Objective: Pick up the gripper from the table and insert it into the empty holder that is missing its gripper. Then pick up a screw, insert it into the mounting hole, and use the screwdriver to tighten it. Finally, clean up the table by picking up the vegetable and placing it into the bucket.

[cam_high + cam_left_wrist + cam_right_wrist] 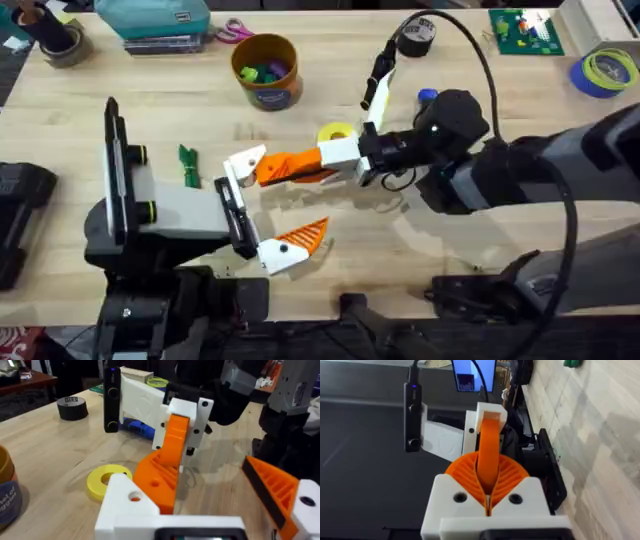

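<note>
orange wedge [285, 168] clamped in right gripper [330, 165], touching holder [243, 165]; left gripper [262, 210] wide apart, empty.

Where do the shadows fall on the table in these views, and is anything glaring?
Overhead: the right arm casts a soft shadow on the pale wooden table beneath it. Left wrist: a faint shadow lies on that wood below the right gripper. Right wrist: a glowing blue-white screen is the brightest spot, against dark surroundings.
</note>
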`<act>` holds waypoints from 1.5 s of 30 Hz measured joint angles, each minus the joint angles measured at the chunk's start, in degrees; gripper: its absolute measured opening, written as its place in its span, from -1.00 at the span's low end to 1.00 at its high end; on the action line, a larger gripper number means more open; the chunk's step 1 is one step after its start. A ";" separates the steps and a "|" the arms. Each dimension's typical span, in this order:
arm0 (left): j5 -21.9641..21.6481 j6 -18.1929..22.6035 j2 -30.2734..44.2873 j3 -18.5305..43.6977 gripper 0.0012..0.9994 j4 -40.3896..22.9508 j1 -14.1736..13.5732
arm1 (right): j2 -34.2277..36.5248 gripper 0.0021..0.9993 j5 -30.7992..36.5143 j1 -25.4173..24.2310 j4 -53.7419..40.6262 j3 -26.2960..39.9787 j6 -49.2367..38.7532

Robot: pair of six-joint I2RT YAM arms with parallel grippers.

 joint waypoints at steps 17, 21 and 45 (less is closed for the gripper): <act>-0.06 -0.04 -0.02 0.00 0.97 -0.01 0.09 | 4.69 -0.99 -0.04 1.60 0.76 4.45 -0.39; 0.00 -0.04 -0.02 0.00 0.97 -0.02 0.09 | 5.51 -0.99 -0.27 1.87 0.74 5.48 -0.37; -0.51 -0.02 0.00 0.00 0.97 0.03 0.31 | 7.24 -0.99 -1.23 2.44 0.70 7.78 -0.37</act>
